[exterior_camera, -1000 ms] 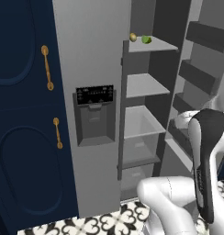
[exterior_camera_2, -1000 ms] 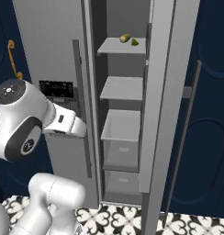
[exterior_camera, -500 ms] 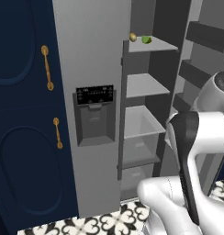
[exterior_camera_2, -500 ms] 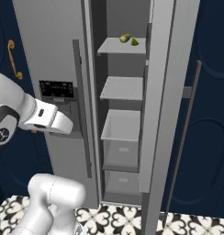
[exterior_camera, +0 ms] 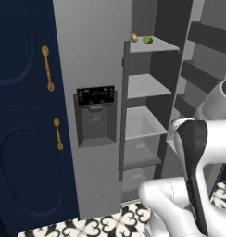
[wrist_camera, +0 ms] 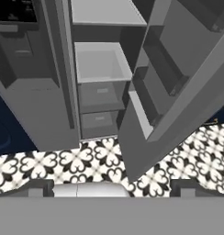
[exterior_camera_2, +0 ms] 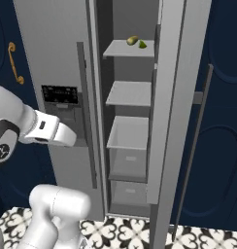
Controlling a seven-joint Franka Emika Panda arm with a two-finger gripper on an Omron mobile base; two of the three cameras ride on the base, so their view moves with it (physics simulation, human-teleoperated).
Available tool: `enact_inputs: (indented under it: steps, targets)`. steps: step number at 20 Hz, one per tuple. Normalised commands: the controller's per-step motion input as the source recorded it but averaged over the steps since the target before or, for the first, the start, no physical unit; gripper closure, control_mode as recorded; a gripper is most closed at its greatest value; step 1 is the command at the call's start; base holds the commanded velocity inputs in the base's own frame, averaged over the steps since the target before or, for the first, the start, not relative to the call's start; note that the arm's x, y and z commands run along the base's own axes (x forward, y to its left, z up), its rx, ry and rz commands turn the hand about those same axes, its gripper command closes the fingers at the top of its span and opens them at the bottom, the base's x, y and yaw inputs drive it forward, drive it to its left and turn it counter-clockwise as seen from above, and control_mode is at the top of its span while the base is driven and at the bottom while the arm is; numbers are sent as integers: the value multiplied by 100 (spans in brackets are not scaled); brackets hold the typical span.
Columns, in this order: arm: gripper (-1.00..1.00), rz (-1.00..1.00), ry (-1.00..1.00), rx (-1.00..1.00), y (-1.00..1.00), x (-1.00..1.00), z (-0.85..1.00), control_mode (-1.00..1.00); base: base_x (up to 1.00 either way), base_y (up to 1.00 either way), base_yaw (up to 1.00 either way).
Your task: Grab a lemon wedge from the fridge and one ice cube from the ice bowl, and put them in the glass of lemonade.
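Left base view: tall grey fridge [exterior_camera: 94, 69] with its right door swung open, left door shut. Black dispenser panel [exterior_camera: 95, 115] on the shut door, long bar handle [exterior_camera: 122, 111] beside it. Dark blue cabinets [exterior_camera: 22, 115] to the left, with gold handles [exterior_camera: 47, 68]. Black and white patterned floor tiles [exterior_camera: 101, 224] below. White robot arm [exterior_camera: 198, 176] low on the right, near the open door.

Inside the fridge: flat grey shelves [exterior_camera: 147, 85], one above the other, with drawers [exterior_camera_2: 127, 163] lower down. Small bins [wrist_camera: 159, 73] on the inside of the open door.

Up on the top shelf, far back: small green lemon wedge [exterior_camera: 147, 40]. Just beside it, to the left: small round yellow-brown fruit [exterior_camera: 134, 37]. Same two in the right base view: lemon wedge [exterior_camera_2: 142, 44] on the right, round fruit [exterior_camera_2: 132, 40] on the left, close together.

Hand view: looking down at the lower shelves, the drawers and the floor. Two dark finger tips [wrist_camera: 38, 187] low at the bottom edge, set far apart. Gripper [wrist_camera: 111, 188] wide open, holding nothing, well below the top shelf.
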Motion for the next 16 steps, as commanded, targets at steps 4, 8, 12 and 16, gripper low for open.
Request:
enact_inputs:
  steps: [4, 8, 12, 16]
  targets:
    - [-100, 0, -2, 0, 0, 2, 0, -100, 0, 0, 0]
    - [-100, -1, 0, 0, 0, 4, 0, 100, 11, 0, -3]
    - [-100, 0, 0, 0, 0, 0, 0, 100, 73, 0, -17]
    - [-100, 0, 0, 0, 0, 0, 0, 100, 91, 0, -16]
